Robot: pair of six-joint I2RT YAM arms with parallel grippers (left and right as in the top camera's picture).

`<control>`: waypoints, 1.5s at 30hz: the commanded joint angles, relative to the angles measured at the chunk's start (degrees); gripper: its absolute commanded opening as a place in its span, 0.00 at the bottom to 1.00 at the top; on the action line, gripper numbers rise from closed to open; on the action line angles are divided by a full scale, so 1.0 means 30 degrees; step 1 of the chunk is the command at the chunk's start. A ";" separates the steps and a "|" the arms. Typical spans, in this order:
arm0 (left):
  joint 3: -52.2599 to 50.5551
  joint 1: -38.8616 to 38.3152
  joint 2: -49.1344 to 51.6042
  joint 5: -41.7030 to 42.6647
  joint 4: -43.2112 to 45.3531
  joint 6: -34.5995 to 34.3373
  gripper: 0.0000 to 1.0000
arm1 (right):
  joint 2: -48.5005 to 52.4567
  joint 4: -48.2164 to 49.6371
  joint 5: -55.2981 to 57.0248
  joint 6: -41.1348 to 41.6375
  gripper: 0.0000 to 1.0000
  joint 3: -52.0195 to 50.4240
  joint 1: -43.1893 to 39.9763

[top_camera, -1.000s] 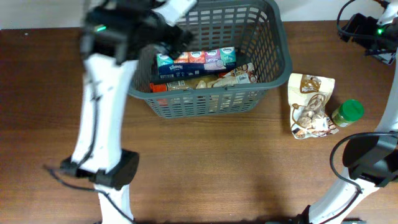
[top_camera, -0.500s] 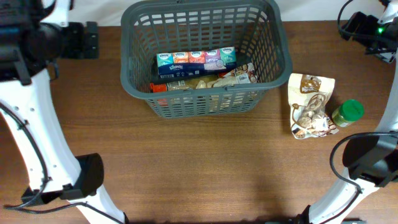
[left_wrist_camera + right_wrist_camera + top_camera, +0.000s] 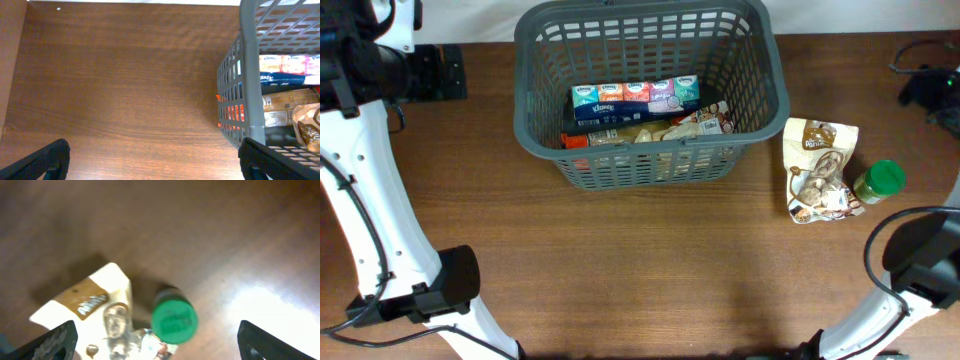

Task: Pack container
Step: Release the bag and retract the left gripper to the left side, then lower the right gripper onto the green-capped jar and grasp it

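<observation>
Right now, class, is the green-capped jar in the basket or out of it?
Out. The jar sits on the table beside the snack bag, outside the basket rim.

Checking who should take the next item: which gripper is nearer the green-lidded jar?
Right. The right gripper hangs close by the green-lidded jar; the left gripper sits beyond the far side of the grey shopping basket.

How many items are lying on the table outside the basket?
2: a snack pouch just right of the basket, and a green-lidded jar beside the pouch's right edge. I see no others.
</observation>
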 commanded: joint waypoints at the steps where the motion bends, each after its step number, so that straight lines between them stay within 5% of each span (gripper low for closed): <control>1: -0.0073 0.0087 0.0102 0.0226 -0.0044 -0.0240 0.99 | -0.2994 0.0597 0.0080 -0.0022 0.99 -0.1749 -0.0233; 14: -0.0066 0.0087 0.0102 0.0226 -0.0044 -0.0240 0.99 | -0.4758 0.5180 0.0102 0.1188 0.99 -1.1927 -0.0233; 45: -0.0066 0.0087 0.0102 0.0226 -0.0051 -0.0240 0.99 | -0.1137 0.8131 0.0313 0.2062 0.99 -1.2254 -0.0226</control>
